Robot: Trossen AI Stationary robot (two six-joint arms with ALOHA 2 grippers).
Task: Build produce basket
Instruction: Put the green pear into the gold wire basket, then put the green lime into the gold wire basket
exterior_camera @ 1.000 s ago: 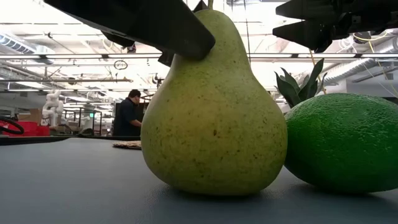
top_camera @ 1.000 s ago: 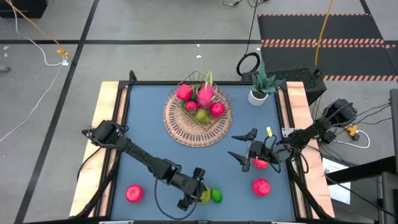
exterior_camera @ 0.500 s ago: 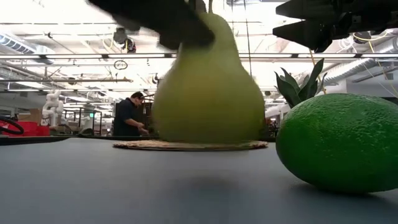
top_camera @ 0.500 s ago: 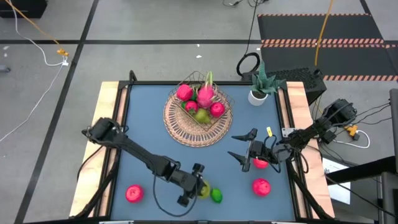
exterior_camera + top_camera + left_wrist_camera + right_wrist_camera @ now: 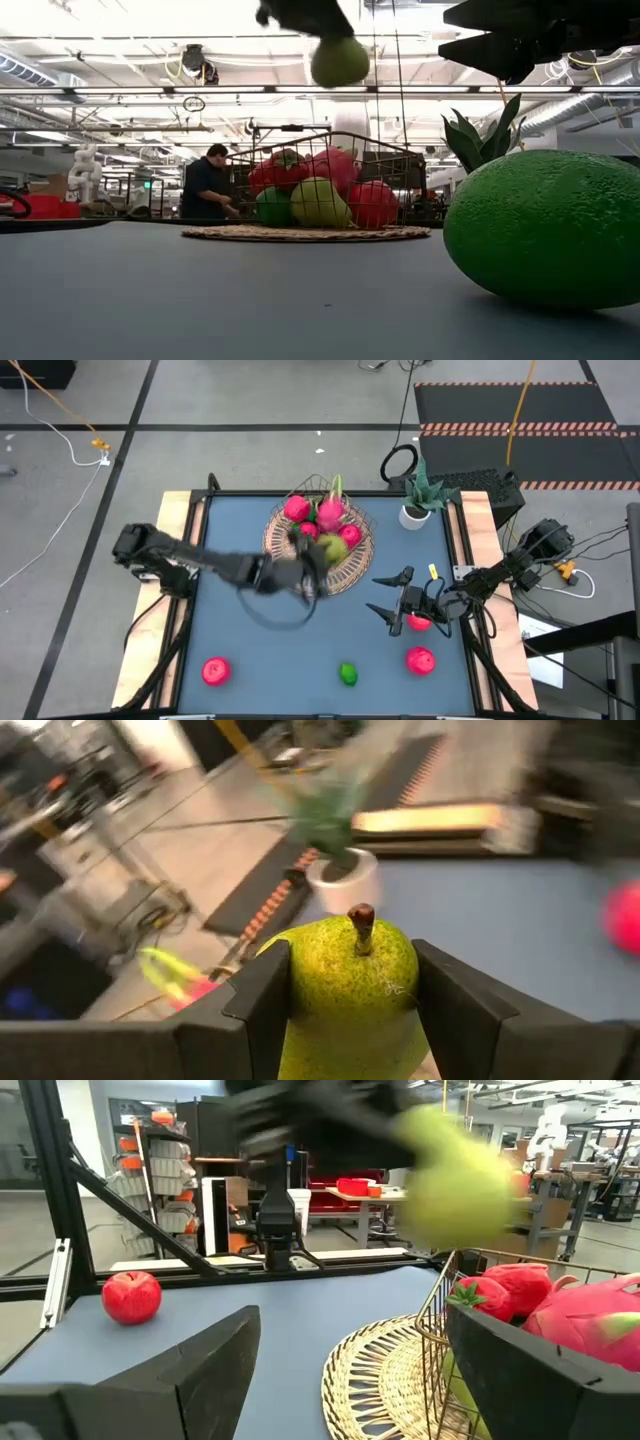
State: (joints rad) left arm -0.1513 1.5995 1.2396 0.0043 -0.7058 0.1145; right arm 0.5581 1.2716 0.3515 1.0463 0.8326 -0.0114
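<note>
Pear point(image 5: 352, 990) clamped in left gripper point(image 5: 352, 1005) jaws, above basket point(image 5: 282, 567), no legible writing

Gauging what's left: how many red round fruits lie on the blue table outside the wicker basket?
3: one red round fruit at the high view's lower left, one lower right, one partly under the right gripper. None looks hidden.

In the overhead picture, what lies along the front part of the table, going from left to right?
Red fruit near the left corner → green lime → red fruit on the right.
</note>
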